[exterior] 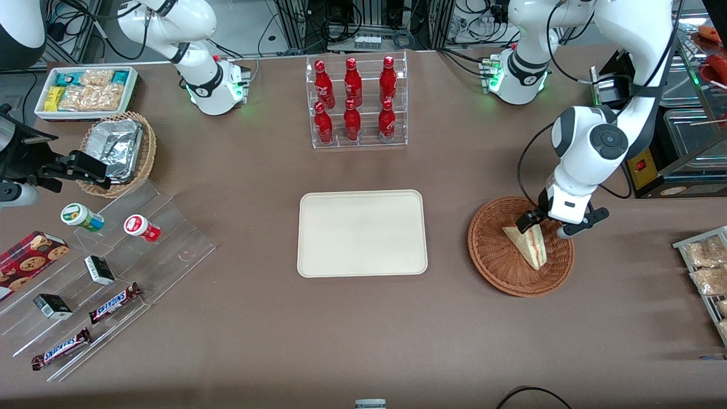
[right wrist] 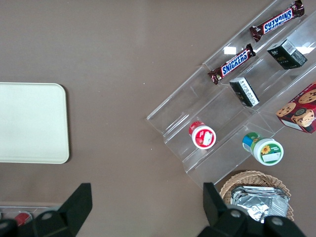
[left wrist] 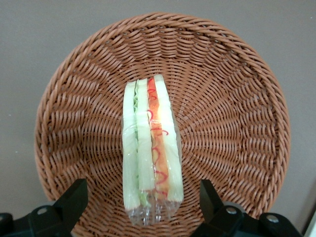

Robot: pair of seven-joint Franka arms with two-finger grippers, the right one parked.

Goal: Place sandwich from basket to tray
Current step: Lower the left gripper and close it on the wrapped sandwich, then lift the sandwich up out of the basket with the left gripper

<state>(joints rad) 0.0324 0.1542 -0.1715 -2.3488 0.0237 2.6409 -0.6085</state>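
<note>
My gripper [exterior: 544,222] hangs directly above the basket [exterior: 493,258], its fingers [left wrist: 73,198] spread wide with the sandwich [exterior: 528,245] lined up between them and nothing in their hold. From my wrist I look straight down on the wedge: it stands on edge in the middle of the basket, its cut face up, white bread on both flanks and the red and green filling running lengthwise between them. Each fingertip sits apart from the bread, one to either flank, so the grip would close across the wedge's thin width.

I judge this to be the reach-and-grasp step: the sandwich has not left the basket, and the carry is not yet begun. Next I must come down until my fingertips sit beside the bread faces, then close gently, since soft bread in clear wrap will likely squash or slip under a hard pinch. Too low and I would catch the wicker.

Outward from the basket, the tray [exterior: 362,233] lies flat on the table [exterior: 363,329] toward the parked arm's end, well apart from the basket, its surface bare. After lifting clear of the basket's rim, a level sideways carry to it is what the task needs.
</note>
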